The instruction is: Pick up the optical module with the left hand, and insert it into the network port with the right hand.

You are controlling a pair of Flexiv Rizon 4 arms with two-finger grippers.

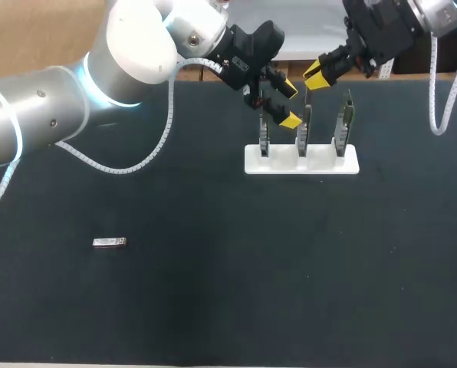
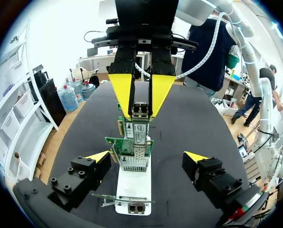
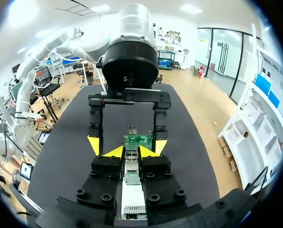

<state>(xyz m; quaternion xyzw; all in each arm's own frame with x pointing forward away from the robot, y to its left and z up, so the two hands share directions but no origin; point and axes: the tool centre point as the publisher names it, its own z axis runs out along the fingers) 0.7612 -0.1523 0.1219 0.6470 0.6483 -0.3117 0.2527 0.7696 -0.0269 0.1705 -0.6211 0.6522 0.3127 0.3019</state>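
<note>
Left hand [image 1: 290,104] wide by rack [image 1: 301,162]; right hand [image 1: 316,75] pinches optical module [image 2: 140,110]; loose module [image 1: 110,242] far.

The left arm [image 1: 29,115] runs off the head view's edge, and the right arm [image 1: 443,15] is cut at its corner. The left gripper [image 1: 290,104] covers part of the card [image 1: 264,142] behind it. The optical module [image 1: 110,243] on the surface [image 1: 213,291] is too small for detail. The small metal piece [image 2: 140,110] pinched by the right gripper [image 3: 131,153] is largely hidden between its jaws.

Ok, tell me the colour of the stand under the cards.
The stand is white, clearest in the head view.
</note>
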